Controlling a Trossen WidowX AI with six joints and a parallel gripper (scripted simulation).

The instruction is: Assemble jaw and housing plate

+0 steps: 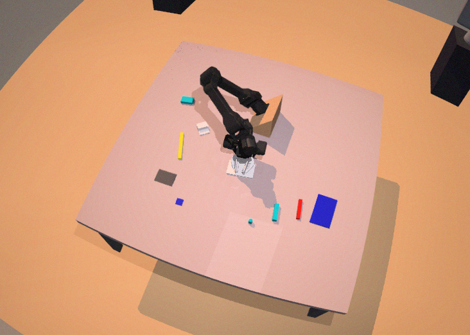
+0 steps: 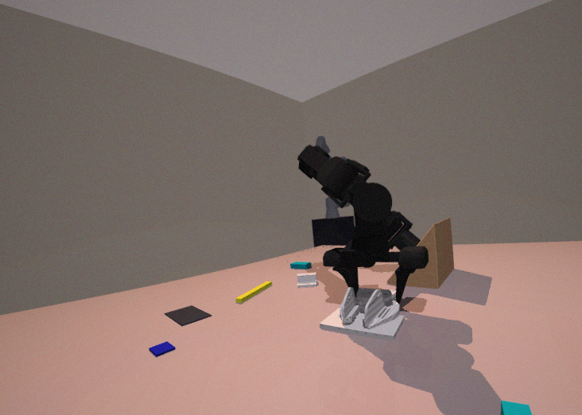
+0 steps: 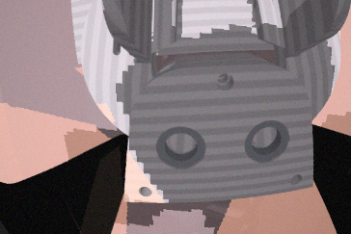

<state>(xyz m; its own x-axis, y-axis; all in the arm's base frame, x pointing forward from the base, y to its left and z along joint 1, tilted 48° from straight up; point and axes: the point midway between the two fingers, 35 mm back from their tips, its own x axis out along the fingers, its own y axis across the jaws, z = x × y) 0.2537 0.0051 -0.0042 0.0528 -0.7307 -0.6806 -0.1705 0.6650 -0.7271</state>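
Note:
The white base (image 1: 230, 170) (image 2: 331, 324) (image 3: 214, 9) lies on the table with two ribbed jaws standing on it, a left jaw (image 2: 348, 308) (image 3: 127, 23) and a right jaw (image 2: 380, 308) (image 3: 313, 23). My gripper (image 2: 378, 298) (image 3: 218, 141) is shut on the housing plate (image 2: 371, 294) (image 3: 222, 110), one finger at each side edge. The plate is low over the rear of the base, behind the jaws. Its two round holes show in the wrist view. It hides the gear teeth and most of the pins. I cannot tell whether it rests fully on the stubs.
A wooden wedge (image 1: 274, 114) (image 2: 444, 254) stands behind the gripper, near the arm's base. A small white bracket (image 1: 203, 128) (image 2: 306, 280) and a yellow bar (image 1: 180, 145) (image 2: 254, 292) lie left. A teal bar (image 1: 275, 212), a red bar (image 1: 299, 209) and a blue rectangle (image 1: 323, 211) lie front right.

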